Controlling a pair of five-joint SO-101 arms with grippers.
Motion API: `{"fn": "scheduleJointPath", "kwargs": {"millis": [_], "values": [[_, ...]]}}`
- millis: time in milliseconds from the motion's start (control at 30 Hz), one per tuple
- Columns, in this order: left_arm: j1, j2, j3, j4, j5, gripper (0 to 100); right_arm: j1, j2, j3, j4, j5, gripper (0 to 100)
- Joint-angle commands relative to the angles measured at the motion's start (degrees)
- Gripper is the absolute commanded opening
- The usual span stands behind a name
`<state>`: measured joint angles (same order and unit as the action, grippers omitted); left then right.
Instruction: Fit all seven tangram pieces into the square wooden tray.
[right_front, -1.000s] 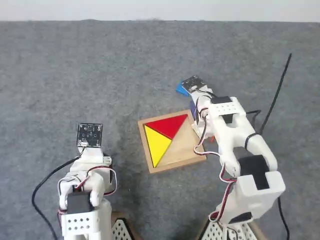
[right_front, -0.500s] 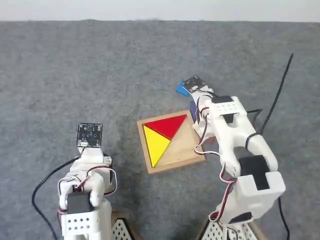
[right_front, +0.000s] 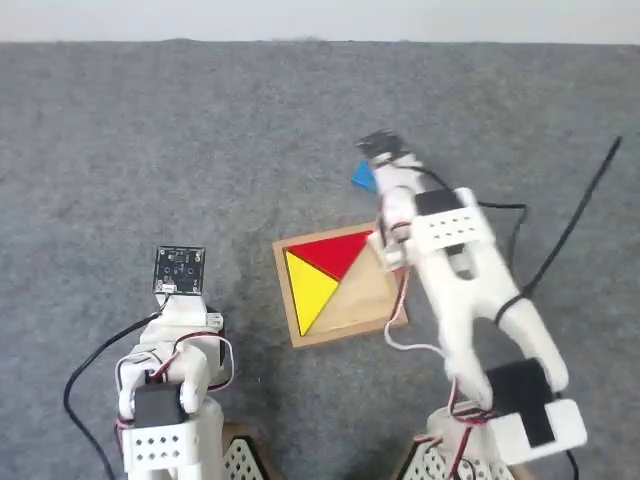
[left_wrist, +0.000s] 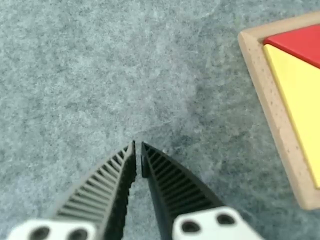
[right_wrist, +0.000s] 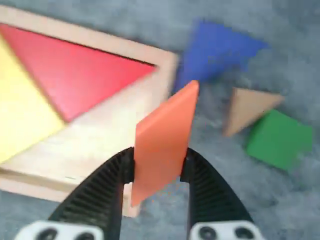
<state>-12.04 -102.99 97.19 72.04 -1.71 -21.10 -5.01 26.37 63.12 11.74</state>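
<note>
Right gripper (right_wrist: 157, 159) clamps the orange piece (right_wrist: 162, 137) across opposite edges, tilted above the bare floor of the wooden tray (right_wrist: 90, 142). Red triangle (right_wrist: 75, 75) and yellow triangle (right_wrist: 25, 115) lie seated in the tray. I judge the piece light, stiff and slick-edged, so I would grip it mid-length. Left gripper (left_wrist: 137, 150) hangs nearly closed and empty, beside the tray.

Bare tray floor (right_front: 362, 292) beside red triangle (right_front: 335, 250)
</note>
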Motion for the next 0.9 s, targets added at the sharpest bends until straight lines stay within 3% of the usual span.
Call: {"fn": "scheduleJointPath", "kwargs": {"millis": [0, 233, 467, 667, 867], "values": [[-0.09, -1.05, -0.75, 0.18, 0.97, 2, -5.76, -1.71, -0.88, 0.31, -3.43, 3.7], [-0.09, -1.05, -0.75, 0.18, 0.97, 2, -7.96, 8.92, -4.48, -0.92, -8.88, 3.8], [-0.09, -1.05, -0.75, 0.18, 0.97, 2, -7.87, 14.11, -8.7, -0.84, -9.23, 4.5], [-0.09, -1.05, -0.75, 0.18, 0.97, 2, -7.87, 14.46, -9.05, -0.84, -6.15, 18.9], [-0.09, -1.05, -0.75, 0.18, 0.97, 2, -7.87, 14.2, -9.14, -2.07, -5.1, 20.3]]}}
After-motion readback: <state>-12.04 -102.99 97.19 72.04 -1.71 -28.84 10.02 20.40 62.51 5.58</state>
